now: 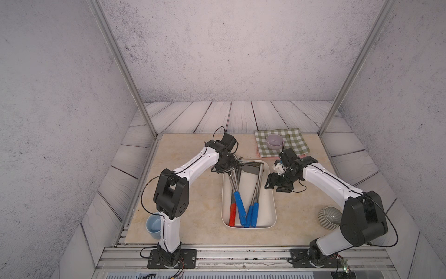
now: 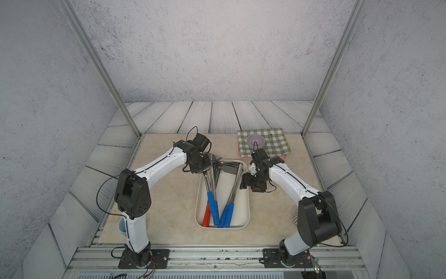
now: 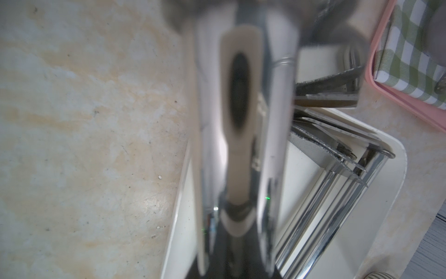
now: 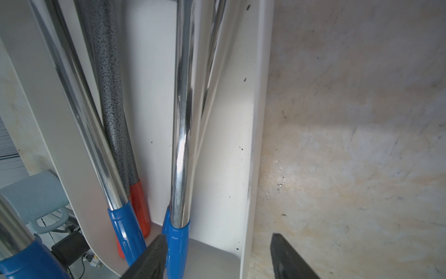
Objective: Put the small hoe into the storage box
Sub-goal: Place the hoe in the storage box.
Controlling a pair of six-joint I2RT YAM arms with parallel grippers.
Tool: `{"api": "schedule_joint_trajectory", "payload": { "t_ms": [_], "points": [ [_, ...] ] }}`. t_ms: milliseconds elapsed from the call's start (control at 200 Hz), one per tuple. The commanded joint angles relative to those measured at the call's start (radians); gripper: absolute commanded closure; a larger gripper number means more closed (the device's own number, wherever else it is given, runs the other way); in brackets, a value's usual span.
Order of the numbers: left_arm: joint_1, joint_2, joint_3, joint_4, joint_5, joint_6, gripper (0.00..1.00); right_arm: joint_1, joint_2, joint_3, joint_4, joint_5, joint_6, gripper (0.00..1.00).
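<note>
My left gripper (image 1: 226, 170) is clamped on the small hoe's (image 1: 237, 199) chrome shaft at the storage box's (image 1: 265, 200) far left corner, the hoe's long axis running toward me with its blue grip inside, while my right gripper (image 1: 274, 188) hangs open over the right rim.

I see cream-white storage box (image 1: 266, 200), blue handles (image 1: 239, 205), red handle (image 1: 233, 215), green-checked cloth (image 1: 296, 142), pink tray (image 3: 410, 107), lilac bowl (image 1: 274, 141), beige mottled worktop (image 1: 193, 217)

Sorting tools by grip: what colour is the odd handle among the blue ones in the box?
The odd handle is red, clearest in a top view.
</note>
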Motion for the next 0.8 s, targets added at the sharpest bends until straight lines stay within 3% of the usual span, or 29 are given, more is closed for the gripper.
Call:
{"api": "schedule_joint_trajectory", "payload": {
  "t_ms": [0, 791],
  "points": [
    [0.0, 0.005, 0.053, 0.042, -0.018, -0.005, 1.0, -0.003, 0.01, -0.013, -0.003, 0.0, -0.011, 0.3],
    [0.0, 0.147, 0.007, 0.179, 0.27, -0.051, 1.0, -0.003, 0.013, -0.03, 0.011, -0.016, -0.005, 0.3]
  ]
}}
